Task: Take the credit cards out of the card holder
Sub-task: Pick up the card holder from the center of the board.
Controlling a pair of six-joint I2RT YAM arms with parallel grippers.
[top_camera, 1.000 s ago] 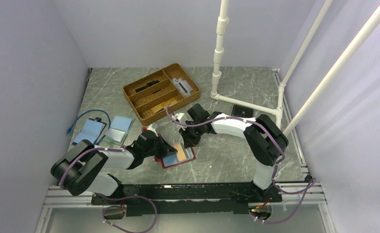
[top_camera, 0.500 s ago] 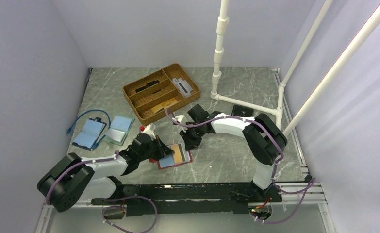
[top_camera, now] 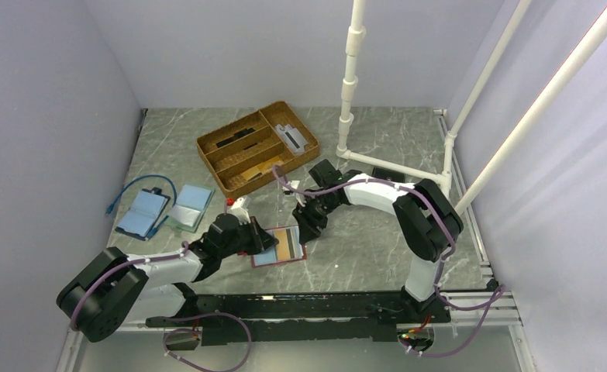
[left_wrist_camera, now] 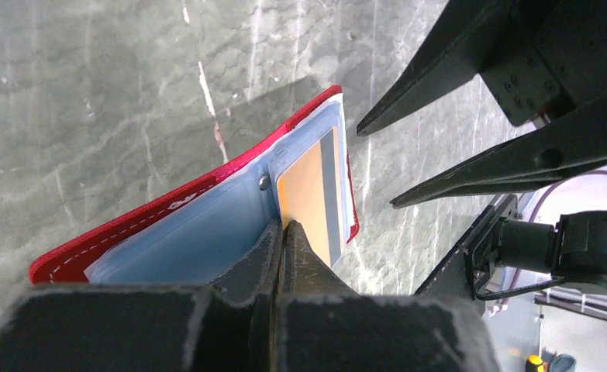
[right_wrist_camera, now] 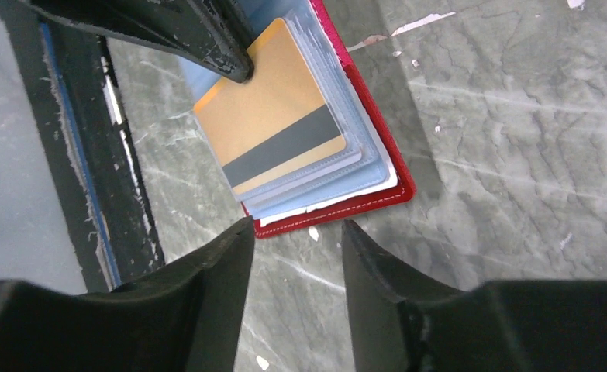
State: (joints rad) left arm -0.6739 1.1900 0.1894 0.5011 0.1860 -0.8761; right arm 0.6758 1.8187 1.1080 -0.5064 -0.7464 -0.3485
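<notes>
1. Holder (top_camera: 273, 256): lies open on the table (top_camera: 377, 248), lining up, at the near centre between the 2 grippers. Its left half shows pale blue pocket lining. Its right half carries a stack of clear pockets.

2. Gold card (right_wrist_camera: 273, 132): sits in the top clear pocket on the holder's right half, with its dark stripe towards the right edge. It is not withdrawn.

3. Left gripper (left_wrist_camera: 284, 226): jaws closed together. The tips rest on the lining at the gold card's left edge, near the fold. Whether a pocket leaf is pinched between them cannot be told.

4. Right gripper (right_wrist_camera: 296, 225): jaws apart, holding nothing. It is low over the table just beside the holder's right edge, and contact is not evident.

5. Tray (top_camera: 204, 146): stands at the far centre, well apart from the holder. Its compartments hold a black card (top_camera: 234, 135), a grey card (top_camera: 291, 136) and a second gold-coloured card (top_camera: 267, 164).

6. Blue case (top_camera: 143, 211): lies open at the left, with a blue cable (top_camera: 133, 188) around it.

7. Black wallet (top_camera: 385, 177): lies at the far right, beside the white pipe (top_camera: 350, 77).
</notes>
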